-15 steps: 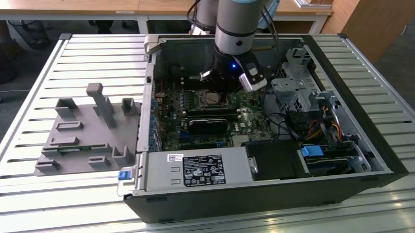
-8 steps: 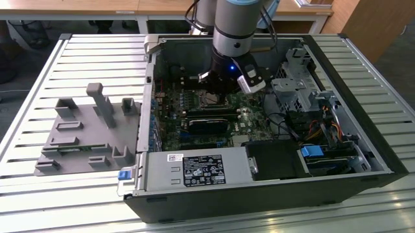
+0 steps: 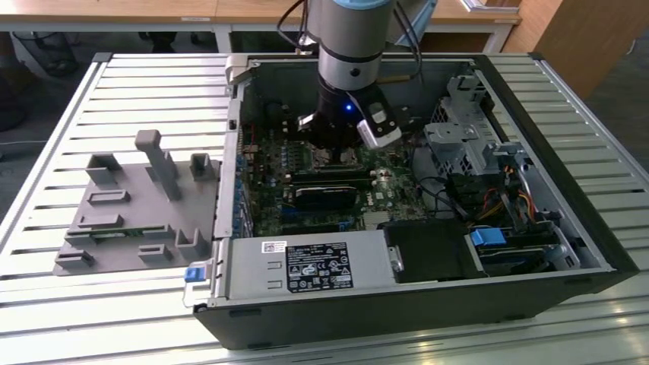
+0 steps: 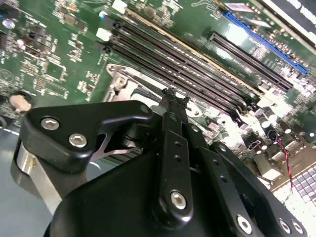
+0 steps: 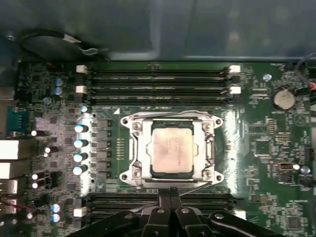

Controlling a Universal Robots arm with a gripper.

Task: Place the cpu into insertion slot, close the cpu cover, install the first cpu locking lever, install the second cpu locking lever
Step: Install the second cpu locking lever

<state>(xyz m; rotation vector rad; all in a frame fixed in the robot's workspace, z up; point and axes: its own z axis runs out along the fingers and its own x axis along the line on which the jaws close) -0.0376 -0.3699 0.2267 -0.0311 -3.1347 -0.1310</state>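
One cpu point(image 5: 171, 149) sitting in the insertion slot point(image 5: 132, 148) just ahead of the gripper point(image 5: 171, 193); cpu cover point(image 5: 207, 146) lying down around it; fingers pinched together, gripping nothing; nudging a lever gently, keeping tips off the chip.

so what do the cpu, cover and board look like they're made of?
cpu: pale, dull metal face, probably a plated lid, going by its matt grey sheen.
cover: bright silvery sheet metal, by its sharp glints.
board: glossy green laminate, likely fibreglass, with light reflecting off it.
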